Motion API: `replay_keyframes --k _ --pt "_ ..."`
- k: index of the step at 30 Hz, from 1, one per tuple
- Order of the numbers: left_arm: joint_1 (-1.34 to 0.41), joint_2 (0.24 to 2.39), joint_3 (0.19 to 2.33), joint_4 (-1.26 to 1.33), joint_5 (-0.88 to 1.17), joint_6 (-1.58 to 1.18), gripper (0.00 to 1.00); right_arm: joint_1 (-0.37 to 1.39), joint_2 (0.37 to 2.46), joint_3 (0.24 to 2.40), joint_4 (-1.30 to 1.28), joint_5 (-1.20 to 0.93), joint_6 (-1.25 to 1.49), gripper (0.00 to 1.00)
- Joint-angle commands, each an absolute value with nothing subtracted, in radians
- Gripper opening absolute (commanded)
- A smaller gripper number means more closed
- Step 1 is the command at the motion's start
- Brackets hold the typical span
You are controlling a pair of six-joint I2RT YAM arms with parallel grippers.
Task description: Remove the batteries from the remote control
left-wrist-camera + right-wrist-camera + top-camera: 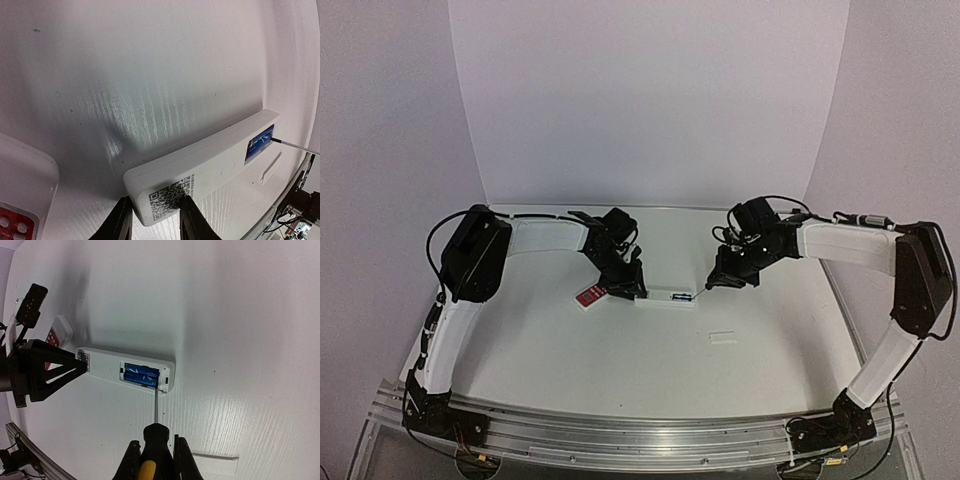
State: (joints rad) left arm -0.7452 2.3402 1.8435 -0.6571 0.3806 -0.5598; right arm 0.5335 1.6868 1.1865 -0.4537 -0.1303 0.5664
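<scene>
Right wrist view: screwdriver is being gripped tight by the right claw, tip beside the batteries just ahead; remote control is being clamped endwise by the left claw.

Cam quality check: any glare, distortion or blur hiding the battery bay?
Top external: soft even light, remote control tiny, low detail. Left wrist: strong fisheye bend, glare streak on the table, batteries slightly soft at the frame edge. Right wrist: batteries sharp and unobstructed, table lines curve toward the edges.
</scene>
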Motion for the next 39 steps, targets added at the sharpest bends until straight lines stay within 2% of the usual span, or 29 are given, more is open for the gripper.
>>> replay_keyframes --k 1,7,15,23,30,39 --pt "-0.773 2.415 1.827 -0.706 0.335 -0.559 0.31 0.554 1.746 1.183 -0.442 -0.144 0.611 0.00" --pt "-0.773 2.416 1.806 -0.689 0.356 -0.564 0.28 0.547 1.753 1.112 -0.364 -0.193 0.687 0.00" --pt "-0.773 2.426 1.797 -0.685 0.372 -0.558 0.27 0.503 1.746 0.954 -0.038 -0.356 0.846 0.00" --pt "-0.773 2.437 1.792 -0.689 0.376 -0.545 0.25 0.489 1.749 0.859 0.242 -0.416 0.948 0.00" --pt "-0.773 2.439 1.780 -0.698 0.360 -0.533 0.25 0.485 1.785 0.812 0.585 -0.518 1.083 0.00" --pt "-0.773 2.450 1.792 -0.703 0.349 -0.530 0.24 0.485 1.794 0.807 0.677 -0.592 1.152 0.00"
